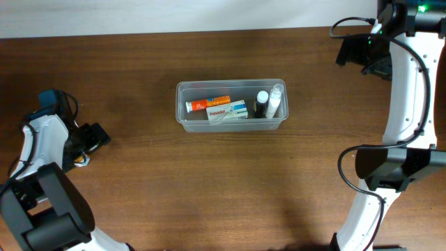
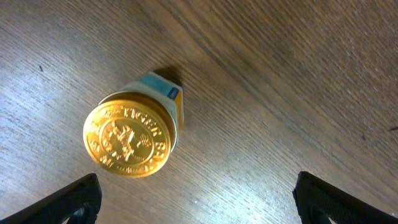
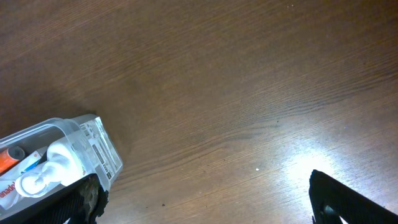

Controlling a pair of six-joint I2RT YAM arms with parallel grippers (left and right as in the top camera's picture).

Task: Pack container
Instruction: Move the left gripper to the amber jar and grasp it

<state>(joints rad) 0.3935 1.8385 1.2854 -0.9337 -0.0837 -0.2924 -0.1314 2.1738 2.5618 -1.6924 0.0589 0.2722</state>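
Observation:
The clear plastic container (image 1: 182, 115) stands at the table's middle. It holds an orange tube (image 1: 208, 104), a white Panadol box (image 1: 228, 112), a black bottle (image 1: 260, 104) and a white bottle (image 1: 275, 102). Its corner also shows in the right wrist view (image 3: 93, 140). A small jar with a gold embossed lid (image 2: 127, 138) stands on the wood just ahead of my left gripper (image 2: 196, 202), which is open and empty. In the overhead view my left gripper (image 1: 94, 136) is far left. My right gripper (image 3: 205, 199) is open and empty, at the far right back (image 1: 359, 52).
The brown wooden table (image 1: 209, 195) runs to a pale wall edge at the back. The bases of both arms stand at the front left (image 1: 49, 209) and front right (image 1: 390, 167).

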